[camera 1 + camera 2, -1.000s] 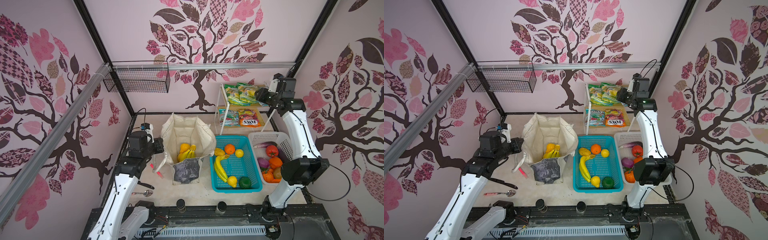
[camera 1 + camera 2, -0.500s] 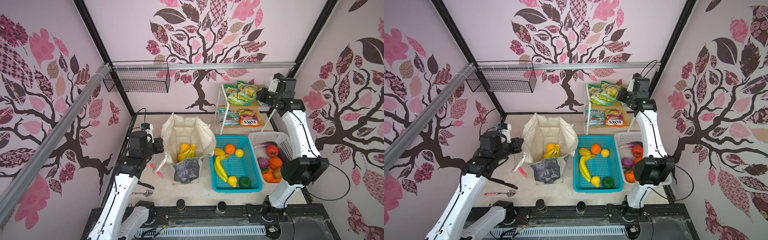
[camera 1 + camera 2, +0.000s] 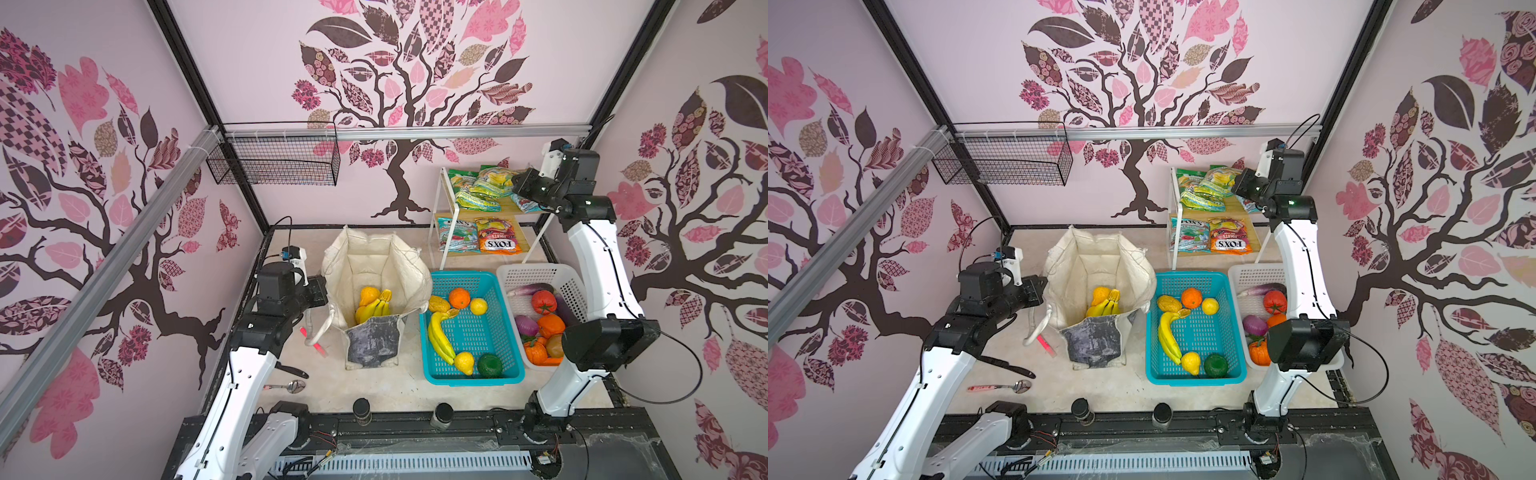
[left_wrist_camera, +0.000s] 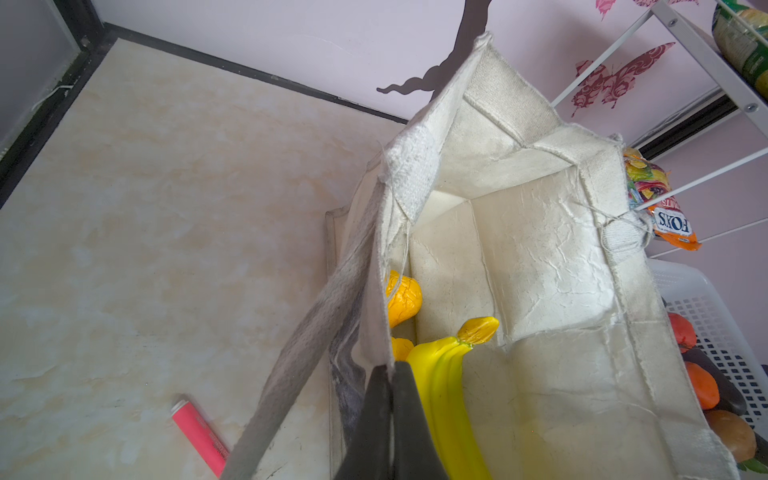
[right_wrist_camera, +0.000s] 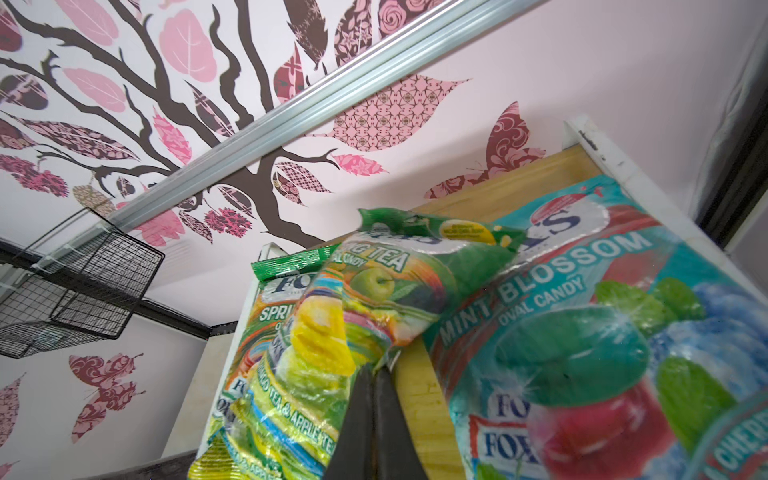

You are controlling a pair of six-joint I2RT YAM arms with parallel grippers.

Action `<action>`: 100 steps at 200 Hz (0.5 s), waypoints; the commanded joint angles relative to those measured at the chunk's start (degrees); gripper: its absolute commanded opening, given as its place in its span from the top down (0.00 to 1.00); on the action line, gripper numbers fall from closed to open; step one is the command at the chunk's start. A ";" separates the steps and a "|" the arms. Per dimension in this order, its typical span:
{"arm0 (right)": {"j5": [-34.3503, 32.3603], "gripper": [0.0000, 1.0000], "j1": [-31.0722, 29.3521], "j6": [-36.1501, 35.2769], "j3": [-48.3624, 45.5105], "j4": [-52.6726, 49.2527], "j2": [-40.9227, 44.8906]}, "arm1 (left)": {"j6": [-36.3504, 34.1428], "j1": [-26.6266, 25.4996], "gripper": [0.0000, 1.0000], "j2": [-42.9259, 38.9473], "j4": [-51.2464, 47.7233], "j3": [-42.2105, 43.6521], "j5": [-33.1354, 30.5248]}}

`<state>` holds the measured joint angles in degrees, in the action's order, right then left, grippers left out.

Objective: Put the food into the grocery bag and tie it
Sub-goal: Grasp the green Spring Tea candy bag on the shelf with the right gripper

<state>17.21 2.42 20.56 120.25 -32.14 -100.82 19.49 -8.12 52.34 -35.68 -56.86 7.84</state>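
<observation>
The cream grocery bag (image 3: 374, 266) (image 3: 1096, 266) stands open left of the baskets, with yellow bananas (image 3: 376, 309) (image 4: 449, 395) and an orange-yellow fruit (image 4: 403, 297) inside. My left gripper (image 3: 323, 291) (image 4: 388, 370) is shut on the bag's left rim. My right gripper (image 3: 515, 185) (image 5: 376, 370) reaches over the rack's top shelf. It is shut on the corner of a green-yellow snack packet (image 3: 490, 185) (image 5: 374, 299), which is raised off the packets under it. A teal mint packet (image 5: 582, 332) lies beside it.
A teal basket (image 3: 469, 378) holds bananas, lemons and oranges. A white basket (image 3: 536, 272) holds a tomato, an onion and more. The white rack (image 3: 444, 208) has more packets (image 3: 496, 237) on its lower shelf. A red pen (image 3: 316, 345), a knife (image 3: 291, 370) and a spoon (image 3: 286, 386) lie near the left arm.
My right gripper has shut on the green-yellow packet's corner, and the packet has risen a little off the pile. The left arm and the bag have not moved.
</observation>
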 commanded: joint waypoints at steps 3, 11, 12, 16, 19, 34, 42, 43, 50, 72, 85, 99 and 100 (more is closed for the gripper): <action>1.63 1.00 -0.03 0.38 4.01 0.39 4.03 | -0.68 0.12 1.00 -0.13 0.27 1.17 0.36; 1.97 1.00 0.01 0.28 3.98 0.25 4.29 | -0.67 0.14 1.00 -0.13 0.26 1.14 0.32; 2.05 1.00 0.03 0.28 3.96 0.28 4.30 | -0.67 0.13 1.00 -0.22 0.31 1.14 0.28; 2.28 1.00 0.03 0.27 4.85 0.27 4.40 | -0.68 0.17 1.00 -0.23 0.33 1.14 0.25; 2.42 1.00 0.03 0.20 5.66 0.25 4.48 | -0.68 0.18 1.00 -0.22 0.35 1.22 0.26; 3.06 1.00 -0.01 0.21 6.78 0.45 4.53 | -0.63 0.21 1.00 -0.13 0.41 1.25 0.27; 3.33 1.00 -0.04 0.27 7.86 -0.21 4.24 | -0.59 0.14 1.00 -0.09 0.28 1.21 0.29; 3.34 1.00 -0.04 0.27 8.05 -0.34 4.23 | -0.59 0.13 1.00 -0.11 0.31 1.22 0.27; 3.59 1.00 0.00 0.32 9.16 -1.18 3.90 | -0.65 0.20 1.00 -0.22 0.27 1.14 0.25; 5.29 1.00 -0.11 1.14 10.34 -1.80 4.33 | -0.59 0.17 1.00 -0.35 0.39 1.19 0.25; 6.54 1.00 -0.05 1.74 10.14 -1.36 5.22 | -0.62 0.14 1.00 -0.31 0.27 1.25 0.25; 7.13 1.00 -0.04 1.62 10.42 -1.69 6.09 | -0.58 0.21 1.00 -0.31 0.28 1.23 0.27; 7.09 1.00 -0.09 1.61 10.39 -1.74 6.17 | -0.59 0.21 1.00 -0.31 0.27 1.23 0.26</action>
<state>21.56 2.42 21.50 128.22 -34.76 -98.41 19.49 -8.12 52.34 -35.68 -56.86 7.81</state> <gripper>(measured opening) 0.043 0.047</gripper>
